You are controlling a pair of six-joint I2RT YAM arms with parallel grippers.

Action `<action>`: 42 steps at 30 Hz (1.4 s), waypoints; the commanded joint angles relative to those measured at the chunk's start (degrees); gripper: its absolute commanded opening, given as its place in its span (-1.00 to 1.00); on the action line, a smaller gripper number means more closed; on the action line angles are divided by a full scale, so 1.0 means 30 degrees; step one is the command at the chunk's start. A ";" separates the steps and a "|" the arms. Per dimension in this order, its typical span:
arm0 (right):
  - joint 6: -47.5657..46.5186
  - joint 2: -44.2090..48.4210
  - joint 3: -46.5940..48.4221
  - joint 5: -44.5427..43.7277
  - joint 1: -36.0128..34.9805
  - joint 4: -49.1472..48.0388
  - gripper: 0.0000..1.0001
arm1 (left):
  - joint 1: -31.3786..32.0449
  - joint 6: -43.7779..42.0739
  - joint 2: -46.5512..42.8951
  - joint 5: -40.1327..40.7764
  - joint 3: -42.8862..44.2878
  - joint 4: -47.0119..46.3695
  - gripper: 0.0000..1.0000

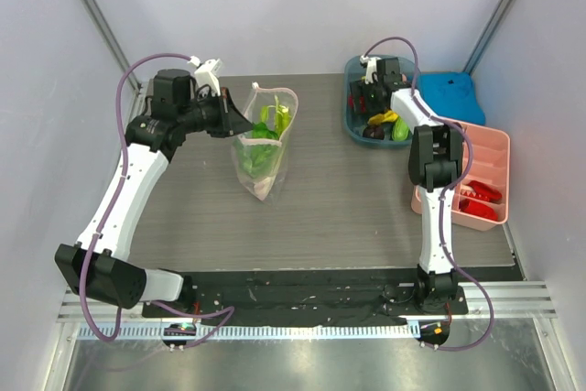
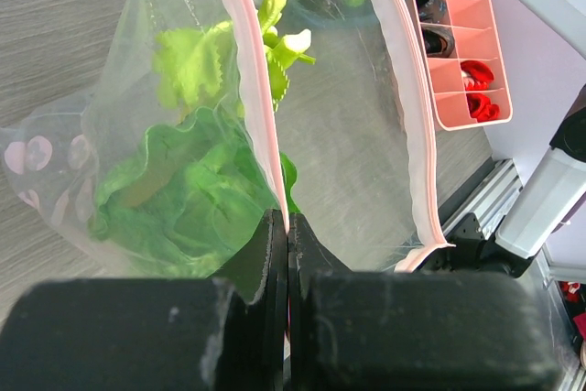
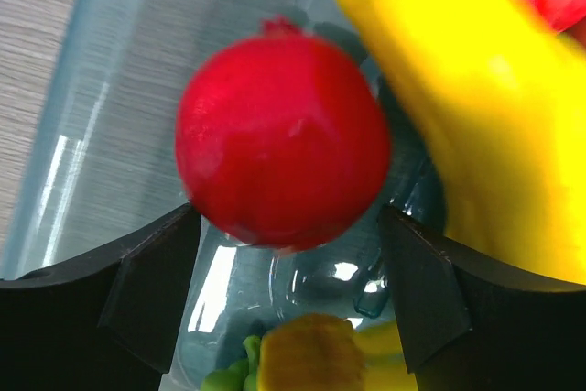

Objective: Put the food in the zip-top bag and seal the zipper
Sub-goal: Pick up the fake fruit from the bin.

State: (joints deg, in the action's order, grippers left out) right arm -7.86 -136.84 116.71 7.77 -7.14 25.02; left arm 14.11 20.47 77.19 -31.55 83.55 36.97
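Note:
The zip-top bag (image 1: 265,148) hangs from my left gripper above the table with its mouth open upward. The lettuce head (image 2: 183,199) and the celery-like stalk (image 2: 275,38) lie inside it. My left gripper (image 1: 240,124) is shut on the pink zipper (image 2: 252,89) at the near rim, pinching it between the fingertips in the left wrist view (image 2: 288,226). My right gripper (image 1: 366,103) is down inside the teal bin. It is open in the right wrist view (image 3: 288,226), with the red round fruit (image 3: 282,139) sitting between its fingertips.
The teal bin (image 1: 351,125) at the back right holds yellow bananas (image 3: 458,89) and other toy food. A blue lid (image 1: 449,98) lies beside it. A pink divided tray (image 1: 490,148) with red items stands along the right edge.

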 commanded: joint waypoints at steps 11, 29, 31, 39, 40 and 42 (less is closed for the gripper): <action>0.0948 0.0086 0.1028 -0.0155 -0.0082 -0.1511 0.78 | -0.0133 0.0033 -0.0007 -0.0645 0.0744 -0.0634 -1.00; 0.1623 -0.0300 0.0974 0.0427 -0.0053 -0.2362 0.29 | -0.0133 -0.0465 0.0345 -0.0703 0.0920 -0.0224 -1.00; 0.1710 0.0812 0.0302 0.0718 -0.0024 -0.2333 -0.03 | -0.0133 -0.0466 0.0345 -0.0733 0.0979 -0.0224 -1.00; 0.3116 0.5149 -0.0932 0.2712 0.0123 -0.2333 -0.98 | -0.0133 -0.0232 0.0316 -0.1202 0.1008 -0.0663 -1.00; 0.3465 0.5878 -0.1078 0.2858 0.0152 -0.2333 -0.99 | -0.0133 -0.0144 0.0316 -0.1260 0.1008 -0.0693 -1.00; 0.3731 0.6556 -0.1225 0.3586 0.0210 -0.2187 -0.99 | -0.0104 -0.0027 0.0374 -0.1348 0.0950 -0.0926 -1.00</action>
State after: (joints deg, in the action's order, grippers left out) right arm 0.36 -127.31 112.66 13.74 -6.90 20.88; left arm 14.11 20.38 78.30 -33.50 84.20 36.97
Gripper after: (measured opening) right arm 0.772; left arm 0.019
